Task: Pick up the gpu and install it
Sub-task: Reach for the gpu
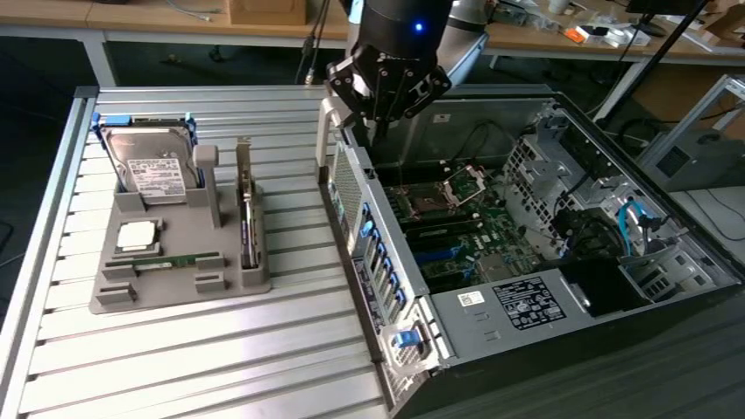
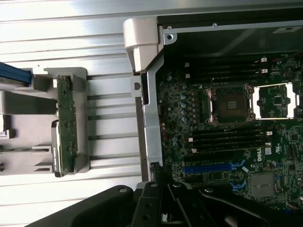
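Observation:
The gpu [image 1: 247, 214] stands on its edge in a slot of the grey holder tray [image 1: 117, 297], with its silver bracket pointing up at the far end. In the wrist view the gpu [image 2: 66, 127] is a thin green strip seen edge on. My gripper [image 1: 363, 138] hangs shut and holding nothing over the rear wall of the open computer case [image 1: 385, 262], to the exterior view's right of the gpu and apart from it. The gripper [image 2: 158, 187] sits above the case's edge, beside the motherboard [image 2: 227, 142].
The holder tray also carries a silver hard drive [image 1: 152, 166], a square processor [image 1: 138, 234] and a narrow green memory stick [image 1: 174, 260]. The case lies on its side with cables and drive cages [image 1: 605, 218] inside. Bare slatted table [image 1: 209, 367] lies in front of the tray.

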